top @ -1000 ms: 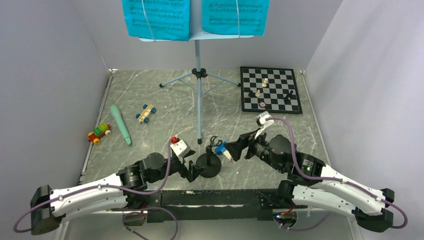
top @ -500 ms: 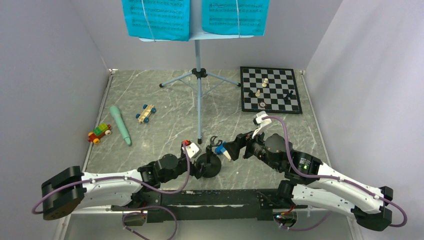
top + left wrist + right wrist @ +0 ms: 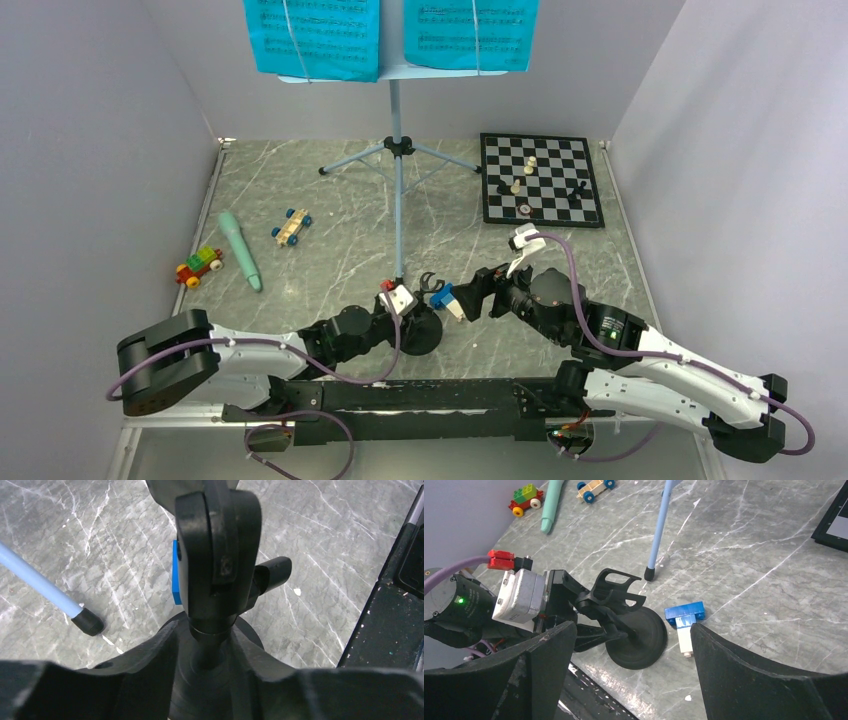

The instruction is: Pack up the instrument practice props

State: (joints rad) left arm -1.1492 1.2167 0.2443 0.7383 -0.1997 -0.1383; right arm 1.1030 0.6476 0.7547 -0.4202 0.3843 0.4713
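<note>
The left pincer (image 3: 211, 652) lies low over the worktop (image 3: 325, 540). The thin stem of the black mic stand (image 3: 640, 639) sits between its two fingers, just above the round base and below the clip. The fingers crowd the stem on both sides, but I cannot tell whether they actually pinch it. To do this step well, I would close squarely on the stem at that low point, where the heavy base has least leverage to swing. Then lift straight up before carrying. The music stand's rubber foot (image 3: 87, 621) sits ahead and to the left of this pincer, and the blue-white block (image 3: 684, 620) lies just beyond the base, so a sideways drag could knock either. The right pincer (image 3: 632, 626) hangs opposite, fingers spread wide and empty, and it should keep clear of the lift path.
</note>
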